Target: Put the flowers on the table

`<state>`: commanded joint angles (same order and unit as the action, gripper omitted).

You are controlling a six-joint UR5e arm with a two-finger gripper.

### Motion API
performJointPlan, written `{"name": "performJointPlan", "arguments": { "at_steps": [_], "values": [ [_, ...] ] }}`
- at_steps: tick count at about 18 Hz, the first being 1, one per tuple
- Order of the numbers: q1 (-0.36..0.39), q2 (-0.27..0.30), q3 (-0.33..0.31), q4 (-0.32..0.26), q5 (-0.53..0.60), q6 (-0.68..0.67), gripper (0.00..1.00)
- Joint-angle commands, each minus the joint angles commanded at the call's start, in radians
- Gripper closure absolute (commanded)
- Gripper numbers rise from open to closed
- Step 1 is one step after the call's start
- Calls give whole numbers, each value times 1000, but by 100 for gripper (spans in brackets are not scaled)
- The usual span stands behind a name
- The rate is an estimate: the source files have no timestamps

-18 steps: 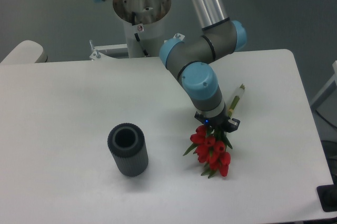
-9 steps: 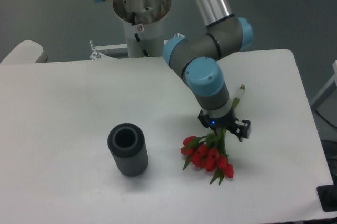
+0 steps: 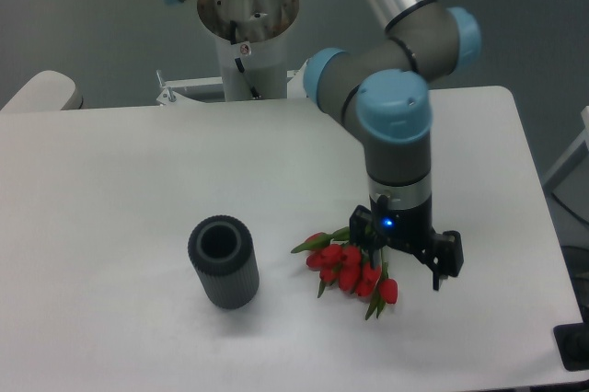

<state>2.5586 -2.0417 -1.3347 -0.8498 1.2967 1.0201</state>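
One arm: a grey UR5e with pale blue joint caps comes down from the upper right and stands nearly vertical over the right half of the table [image 3: 129,171], wrist pointing down at a slant.
Gripper: the gripper [image 3: 409,259] hangs well above the tabletop, a small blue light glowing on its body; its two dark fingers are spread wide, one seen near the red heads at the left and one out to the right, with nothing held between them.
Flowers: the flowers [image 3: 348,270] lie flat on the white top, red tulip heads bunched together at the front left of the gripper, a few green leaves sticking out to the left and toward the front edge. Their stems run back under the wrist and I cannot see them from where I stand.
Contact: the left finger overlaps the bunch in my view, but whether it touches I cannot tell.
Vase: a dark grey ribbed vase [image 3: 223,262] stands upright well to the left of the tulips, its open mouth facing up, apart from them.
Table: white, smooth, rounded at the far right corner; flowers and vase both rest on its front half.
Arm base: a white pedestal [image 3: 247,38] stands beyond the far edge.
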Motion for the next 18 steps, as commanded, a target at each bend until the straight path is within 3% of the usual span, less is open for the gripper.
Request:
{"name": "performJointPlan", "arguments": {
  "at_steps": [4, 7, 12, 18],
  "values": [
    [93, 3, 17, -15, -160, 2, 1],
    [140, 9, 23, -24, -215, 30, 1],
    [183, 20, 41, -158, -229, 213, 1],
    [203, 28, 42, -195, -220, 262, 1]
  ]
}}
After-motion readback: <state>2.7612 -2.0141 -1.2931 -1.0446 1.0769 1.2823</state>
